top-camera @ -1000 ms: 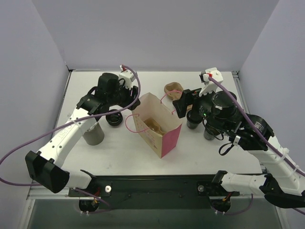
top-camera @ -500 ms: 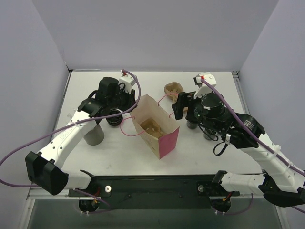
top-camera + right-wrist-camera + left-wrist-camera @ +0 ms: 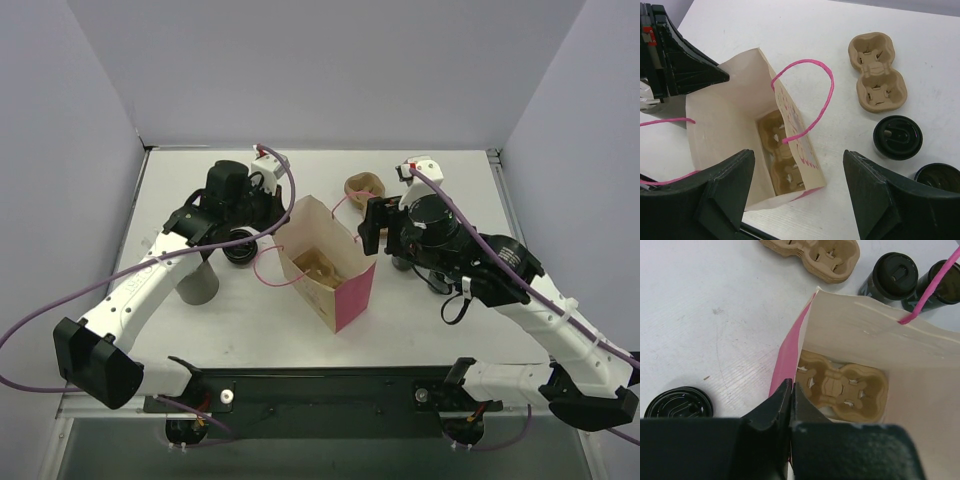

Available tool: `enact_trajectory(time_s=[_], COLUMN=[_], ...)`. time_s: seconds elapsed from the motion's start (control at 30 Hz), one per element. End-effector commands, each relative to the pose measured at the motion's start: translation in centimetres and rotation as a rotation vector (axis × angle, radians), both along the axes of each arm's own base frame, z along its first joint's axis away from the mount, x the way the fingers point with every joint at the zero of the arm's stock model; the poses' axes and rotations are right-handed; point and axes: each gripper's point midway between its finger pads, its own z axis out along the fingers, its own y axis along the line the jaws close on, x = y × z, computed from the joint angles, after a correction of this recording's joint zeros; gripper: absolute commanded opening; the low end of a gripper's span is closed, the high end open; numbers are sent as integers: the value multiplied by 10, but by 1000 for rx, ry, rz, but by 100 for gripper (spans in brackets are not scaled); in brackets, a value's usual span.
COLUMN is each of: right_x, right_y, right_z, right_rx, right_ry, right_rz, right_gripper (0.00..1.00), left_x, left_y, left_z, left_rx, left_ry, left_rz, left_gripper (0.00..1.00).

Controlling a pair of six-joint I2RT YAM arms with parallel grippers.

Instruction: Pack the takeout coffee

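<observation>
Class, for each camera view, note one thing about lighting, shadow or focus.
Top external: even, diffuse light, with only soft shadows around the paper bag. Left wrist: the left gripper, close to the lens, is dark and soft-edged, while the cup carrier inside the bag is sharp. Right wrist: the right gripper shows as near-black shapes against a bright table.

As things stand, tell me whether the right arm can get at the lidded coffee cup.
Probably yes. The right gripper hangs open over the paper bag, and the lidded coffee cup stands beside the bag with nothing covering it.
</observation>
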Motion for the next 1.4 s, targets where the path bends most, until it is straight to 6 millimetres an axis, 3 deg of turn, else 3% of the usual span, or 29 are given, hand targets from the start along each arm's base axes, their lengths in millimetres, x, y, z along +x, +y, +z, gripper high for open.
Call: enact_trajectory(time_s=[0.0, 0.27, 0.33, 0.43, 0.63, 0.7, 0.77, 0.9, 0.93, 1.07, 1.23, 1.37], right_x=[5, 16, 20, 30, 54, 60, 64, 73, 71, 82, 90, 93], right_y=[-4, -19, -32, -53, -94, -97, -103, -110, -104, -107, -114, -116], right_z=[-4, -3, -7, -22, -57, -74, -88, -120, -129, -153, -165, -179], right_rx=[-17, 8, 0, -49, -77, -76, -58, -90, -79, -123, -158, -174], right_ry=[15, 44, 61, 98, 213, 274, 331, 412, 446, 508, 532, 566], right_rz=[-14, -65, -112, -176, -284, -287, -290, -288, -252, -240, -236, -207], right_gripper=[73, 73, 72, 73, 74, 74, 74, 75, 77, 80, 82, 83], left_x=[8, 12, 13, 12, 4, 2, 3, 5, 4, 2, 0, -1], left_y=[-12, -13, -11, -8, -4, -1, 2, 5, 5, 5, 6, 5], left_z=[39, 44, 40, 32, 34, 34, 36, 31, 30, 24, 22, 22], left_rx=[-80, -107, -105, -95, -98, -87, -70, -47, -42, -30, -22, -18], left_ry=[-85, -65, -48, -25, -23, -25, -36, -28, -27, -14, -9, -8], left_rz=[-32, 6, 27, 49, 52, 54, 60, 64, 58, 47, 38, 29], left_gripper=[1, 0, 0, 0, 0, 4, 17, 27, 29, 31, 32, 27])
